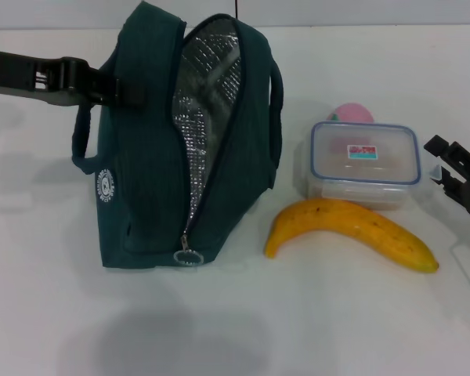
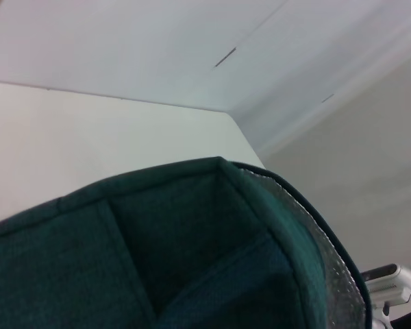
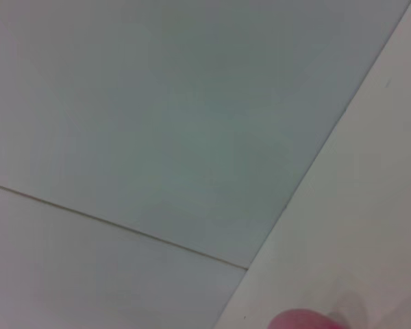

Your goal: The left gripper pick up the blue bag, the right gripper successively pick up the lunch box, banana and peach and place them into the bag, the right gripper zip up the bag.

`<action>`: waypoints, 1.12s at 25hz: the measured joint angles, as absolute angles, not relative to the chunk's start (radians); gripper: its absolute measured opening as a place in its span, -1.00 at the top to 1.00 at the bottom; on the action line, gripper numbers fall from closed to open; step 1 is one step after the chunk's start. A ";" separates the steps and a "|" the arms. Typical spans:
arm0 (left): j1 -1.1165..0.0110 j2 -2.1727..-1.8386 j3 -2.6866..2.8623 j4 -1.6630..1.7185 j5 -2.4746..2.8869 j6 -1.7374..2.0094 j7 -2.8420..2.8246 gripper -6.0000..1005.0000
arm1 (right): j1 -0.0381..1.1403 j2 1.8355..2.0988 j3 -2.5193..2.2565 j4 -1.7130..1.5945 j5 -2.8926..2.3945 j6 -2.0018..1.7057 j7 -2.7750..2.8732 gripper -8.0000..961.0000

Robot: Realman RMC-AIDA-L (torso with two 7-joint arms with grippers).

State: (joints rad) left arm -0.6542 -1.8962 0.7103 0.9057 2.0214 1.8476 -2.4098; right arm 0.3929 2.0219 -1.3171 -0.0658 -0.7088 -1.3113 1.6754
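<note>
Bag: dark teal, standing upright on the white table, left of the food; its top is unzipped and gapes towards the right, showing the silver foil lining. A white round logo sits low on its near left side, and the ring pull of the zipper hangs at the bottom front corner. One loop handle droops on the left, the other arches along the right edge. The left wrist view shows the bag's fabric close up, with a strip of foil at its edge.
Left gripper: reaches in from the left, level with the bag's upper left side, its tip against the fabric near the handle. Whether the fingers clamp anything I cannot tell.
Right gripper: at the right edge of the head view, just beside the box's right end, not touching it; the fingers look spread, with nothing between them.
Box: clear, blue-rimmed lid on, red-and-teal sticker on top; on the table right of the bag.
Banana: lies on the table just in front of the box, curving from the bag side towards the right.
Peach: pink, behind the box, mostly hidden by it; a pink sliver shows in the right wrist view.
</note>
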 joint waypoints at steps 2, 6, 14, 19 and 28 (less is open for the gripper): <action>-0.655 -1.898 0.710 0.907 2.021 1.844 -2.403 0.91 | 0.399 2.022 -1.322 -0.066 -0.709 -1.304 1.675 -0.81; -0.660 -1.897 0.706 0.909 2.021 1.822 -2.407 0.91 | 0.403 2.024 -1.322 -0.066 -0.705 -1.292 1.675 -0.81; -0.663 -1.894 0.661 0.901 2.021 1.812 -2.406 0.91 | 0.426 2.026 -1.322 -0.066 -0.699 -1.284 1.676 -0.81; -0.667 -1.895 0.666 0.900 2.019 1.816 -2.412 0.91 | 0.441 2.028 -1.322 -0.066 -0.699 -1.283 1.682 -0.81; -0.680 -1.894 0.672 0.900 2.039 1.840 -2.429 0.91 | 0.457 2.028 -1.322 -0.066 -0.702 -1.280 1.701 -0.81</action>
